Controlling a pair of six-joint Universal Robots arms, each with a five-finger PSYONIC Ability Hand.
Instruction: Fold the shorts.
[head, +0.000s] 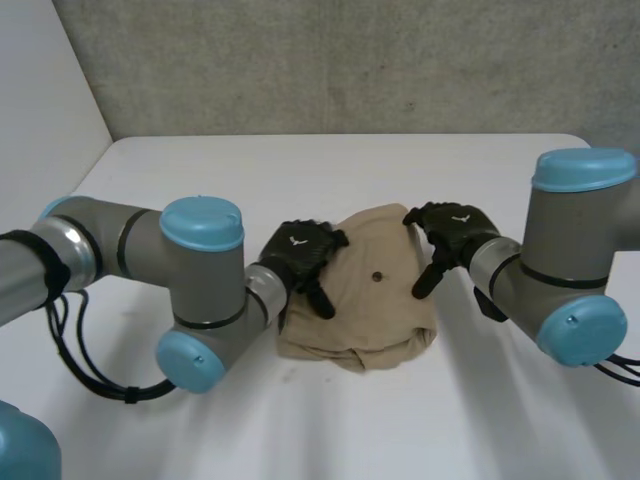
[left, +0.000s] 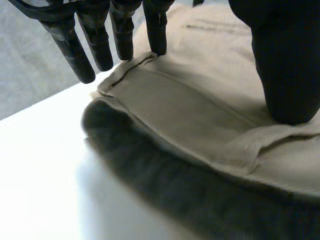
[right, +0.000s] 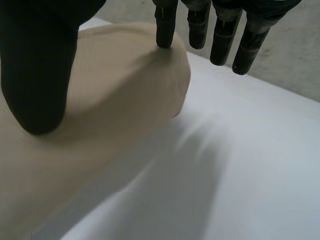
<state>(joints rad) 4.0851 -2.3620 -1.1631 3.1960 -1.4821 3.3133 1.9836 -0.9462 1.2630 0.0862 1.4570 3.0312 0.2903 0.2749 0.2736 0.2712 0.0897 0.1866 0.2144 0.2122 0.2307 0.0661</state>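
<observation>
Left hand (head: 298, 250) and right hand (head: 452, 226), we see, both released, press the tan shorts' (head: 370, 310) opposite edges.

Thick grey tubes for left arm (head: 130, 245) and right arm (head: 575, 235), with dark bands at the seams and round joints closed by glossy light-blue caps (head: 202, 222), one cap on the right dotted at its centre. Matte black for left hand (head: 300, 250) and right hand (head: 452, 228), each with a small white mark on the back. Seen close from the wrists: slim, segmented fingers (left: 95, 47) with blunt rounded tips and a dull sheen, beside a far thicker, smooth thumb (left: 287, 65), alike on both sides.
</observation>
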